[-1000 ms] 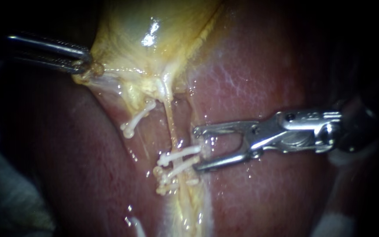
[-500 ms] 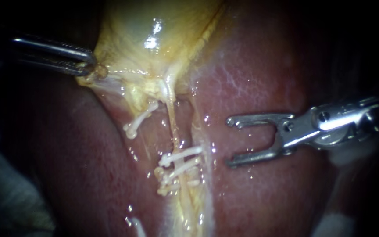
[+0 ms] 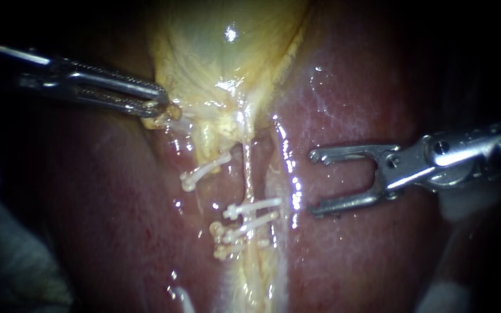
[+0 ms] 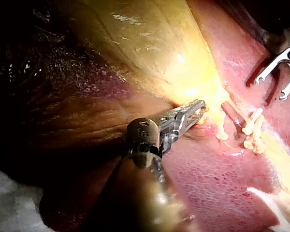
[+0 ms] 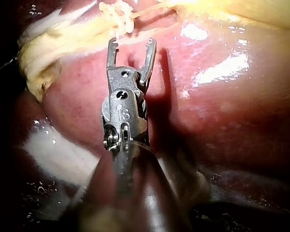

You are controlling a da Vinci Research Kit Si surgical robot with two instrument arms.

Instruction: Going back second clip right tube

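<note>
My right instrument [image 3: 313,183] hangs over the liver [image 3: 366,93] with its jaws open and empty, a short way right of the clips. Three white clips [image 3: 251,207] cross the thin right tube [image 3: 247,168], stacked close together. One more clip [image 3: 204,171] sits on the left tube. My left instrument [image 3: 160,106] is shut on the edge of the yellow gallbladder [image 3: 221,58]. In the left wrist view its jaws [image 4: 193,113] hold that edge beside the clips [image 4: 251,128]. The right wrist view shows my open jaws [image 5: 130,46] just short of the clips [image 5: 118,14].
Glossy red liver lies on both sides of the tubes. White gauze [image 3: 447,290] shows at the lower right and grey cloth [image 3: 7,261] at the lower left. Gauze [image 5: 58,150] also lies beside my right instrument's shaft.
My right instrument has drawn back to the right, off the clips on the right tube, jaws still open. The left instrument has shifted the gallbladder edge a little toward the tubes.
</note>
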